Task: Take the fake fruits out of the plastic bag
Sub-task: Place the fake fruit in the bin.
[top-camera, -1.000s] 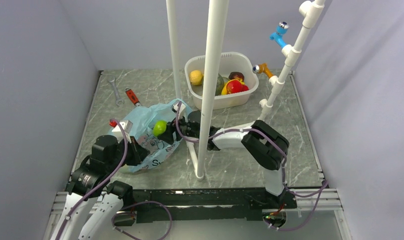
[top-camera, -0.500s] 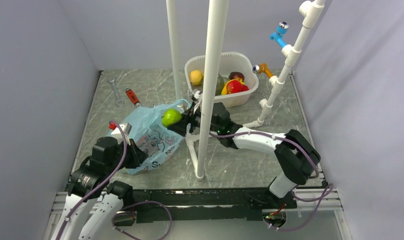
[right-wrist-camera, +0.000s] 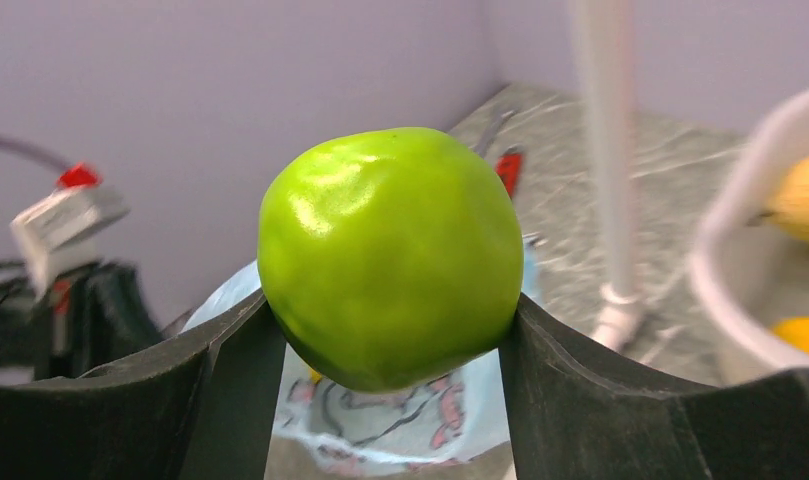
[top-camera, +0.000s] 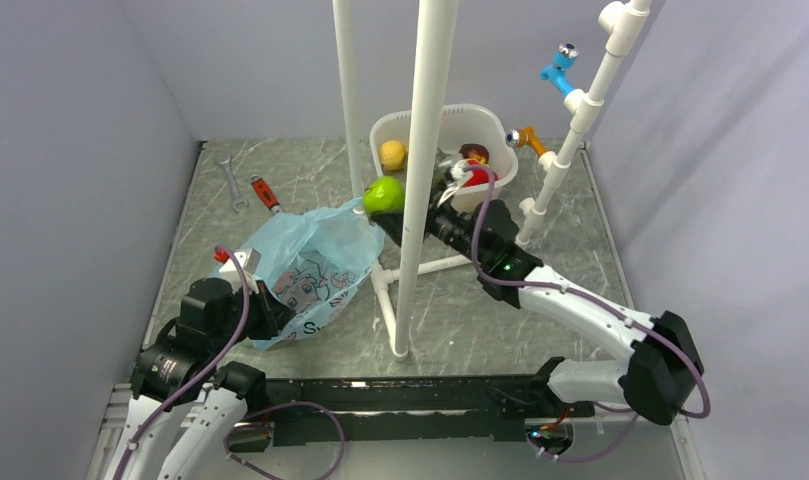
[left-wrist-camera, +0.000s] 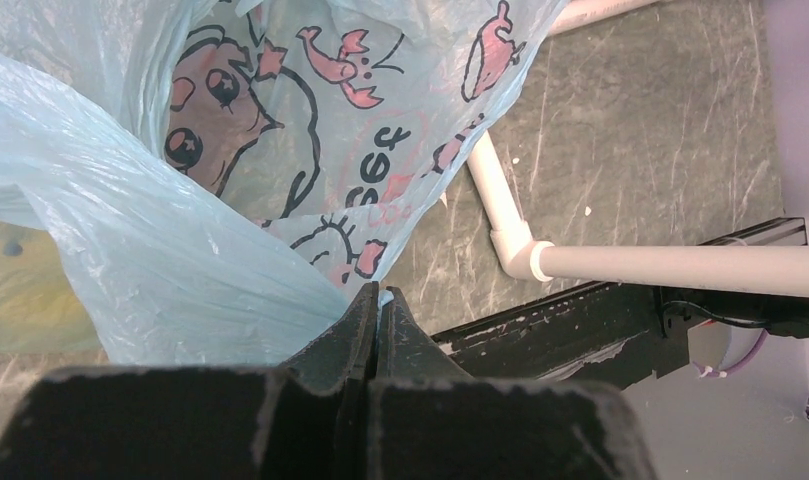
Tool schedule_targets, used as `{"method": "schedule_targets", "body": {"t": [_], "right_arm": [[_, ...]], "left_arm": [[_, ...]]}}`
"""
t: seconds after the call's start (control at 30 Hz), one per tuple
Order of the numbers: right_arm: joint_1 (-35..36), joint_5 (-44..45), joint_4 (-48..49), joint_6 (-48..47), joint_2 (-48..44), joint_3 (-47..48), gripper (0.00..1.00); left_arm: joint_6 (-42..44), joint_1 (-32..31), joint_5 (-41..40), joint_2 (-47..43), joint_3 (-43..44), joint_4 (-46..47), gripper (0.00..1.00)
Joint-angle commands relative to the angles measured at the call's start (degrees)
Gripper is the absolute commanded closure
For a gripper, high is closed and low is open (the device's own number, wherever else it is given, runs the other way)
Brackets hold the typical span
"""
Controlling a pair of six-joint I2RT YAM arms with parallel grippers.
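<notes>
The light blue plastic bag [top-camera: 305, 270] lies on the table left of centre. Its printed side shows in the left wrist view [left-wrist-camera: 180, 200]. My left gripper [top-camera: 265, 310] [left-wrist-camera: 378, 295] is shut on the bag's near edge, with a sliver of film between the tips. A yellowish shape [left-wrist-camera: 20, 290] shows through the film. My right gripper [top-camera: 392, 205] [right-wrist-camera: 390, 302] is shut on a glossy green fake fruit [top-camera: 384, 194] [right-wrist-camera: 390, 255], held in the air between the bag's mouth and the white tub [top-camera: 485, 110]. Yellow [top-camera: 392, 154] and red [top-camera: 472, 172] fake fruits lie in the tub.
Two upright white pipes [top-camera: 420, 180] [top-camera: 348, 100] stand mid-table, right beside my right gripper, and their base pipe [left-wrist-camera: 500, 210] runs along the table. A jointed pipe frame [top-camera: 580, 110] rises at the right. A red-handled wrench [top-camera: 265, 192] and a grey wrench [top-camera: 230, 180] lie far left.
My right arm has carried the green fruit up out of the bag's mouth and away towards the tub. The left gripper has kept its hold on the bag.
</notes>
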Motion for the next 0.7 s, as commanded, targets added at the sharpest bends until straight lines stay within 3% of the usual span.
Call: {"method": "schedule_targets", "body": {"t": [0.0,0.23,0.37,0.47,0.67], "right_arm": [[-2.7,19.4,-8.1,-3.2,-1.5,0.6,0.98],[-6.1,43.0,-25.7,-12.3,16.1,19.3,0.98],[-9.0,45.8,-31.6,-13.4,26.1,29.6,0.97],[-10.4,45.9,-34.7,-14.5,32.6,36.4,0.89],[-12.2,52.5,-39.8,-19.0,45.4,51.3,0.82]], "left_arm": [[0.2,0.3,1.4,0.7,0.6,2.8,1.00],[1.1,0.3,0.4,1.0,1.1,2.6,1.00],[0.8,0.3,0.0,0.2,0.9,2.9,1.00],[0.8,0.3,0.0,0.6,0.9,2.9,1.00],[0.9,0.3,0.2,1.3,1.0,2.7,1.00]]}}
